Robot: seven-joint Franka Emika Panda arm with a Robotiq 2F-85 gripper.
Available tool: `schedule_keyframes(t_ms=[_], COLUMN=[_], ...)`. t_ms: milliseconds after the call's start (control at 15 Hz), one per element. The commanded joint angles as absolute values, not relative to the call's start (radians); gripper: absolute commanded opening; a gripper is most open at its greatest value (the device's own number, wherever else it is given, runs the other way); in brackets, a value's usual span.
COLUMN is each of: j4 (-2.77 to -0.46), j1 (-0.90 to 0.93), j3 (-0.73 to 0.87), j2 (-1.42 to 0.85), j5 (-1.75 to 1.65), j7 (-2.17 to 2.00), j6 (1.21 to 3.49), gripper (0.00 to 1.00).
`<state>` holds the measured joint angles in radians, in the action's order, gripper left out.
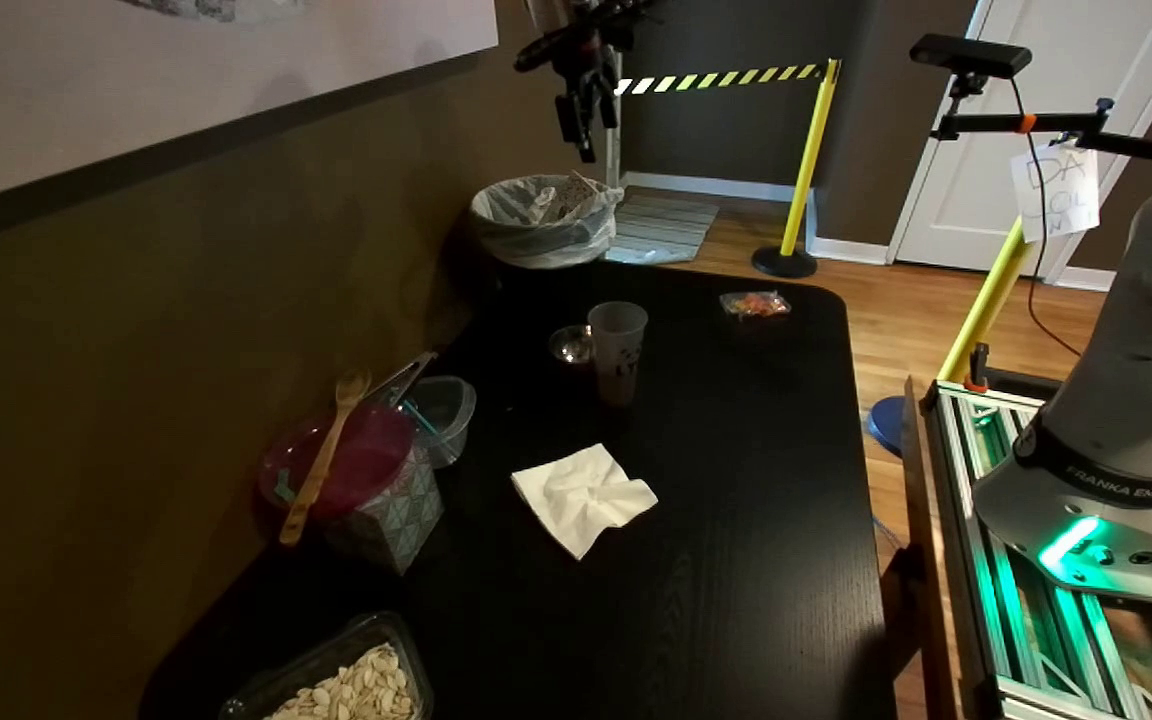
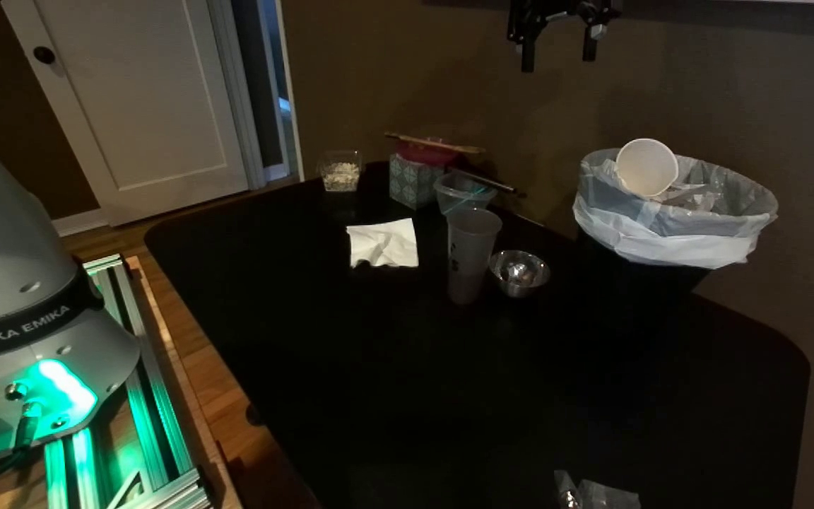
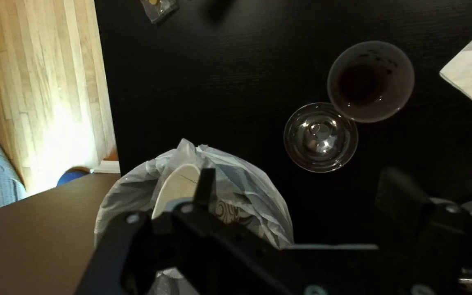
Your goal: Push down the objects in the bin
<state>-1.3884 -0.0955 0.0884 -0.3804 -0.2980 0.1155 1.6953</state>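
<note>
The bin, dark with a pale liner folded over its rim, stands against the wall and shows in both exterior views (image 1: 546,245) (image 2: 675,244) and in the wrist view (image 3: 260,184). The objects are crumpled greyish trash (image 1: 566,197) (image 2: 693,198) with a patterned piece (image 3: 225,211). A white cup (image 2: 647,167) (image 3: 180,184) lies tilted among them and sticks up above the rim. My gripper (image 1: 591,130) (image 2: 559,62) (image 3: 299,184) points down, open and empty, higher than the bin and apart from it. In the wrist view one finger overlaps the bin; the gripper hides part of the contents.
A translucent cup (image 1: 618,350) (image 2: 473,254) (image 3: 369,82) with dark liquid stands beside a small clear bowl (image 2: 518,272) (image 3: 321,137). A napkin (image 1: 586,495), a candy packet (image 1: 756,304) and a tissue box (image 1: 406,520) under a pink bowl are on the table.
</note>
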Motion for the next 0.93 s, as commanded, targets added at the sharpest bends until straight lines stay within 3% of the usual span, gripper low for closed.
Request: schedule_keyframes(t_ms=[0,867], j4=[-1.376,-0.992], j1=[-0.094,-0.147], j3=[0.091,0.082], j2=[-0.389,-0.746], j5=[-0.296,-0.426], j7=[0.123,0.718], j6=[1.69,1.7], gripper=[1.0,1.0])
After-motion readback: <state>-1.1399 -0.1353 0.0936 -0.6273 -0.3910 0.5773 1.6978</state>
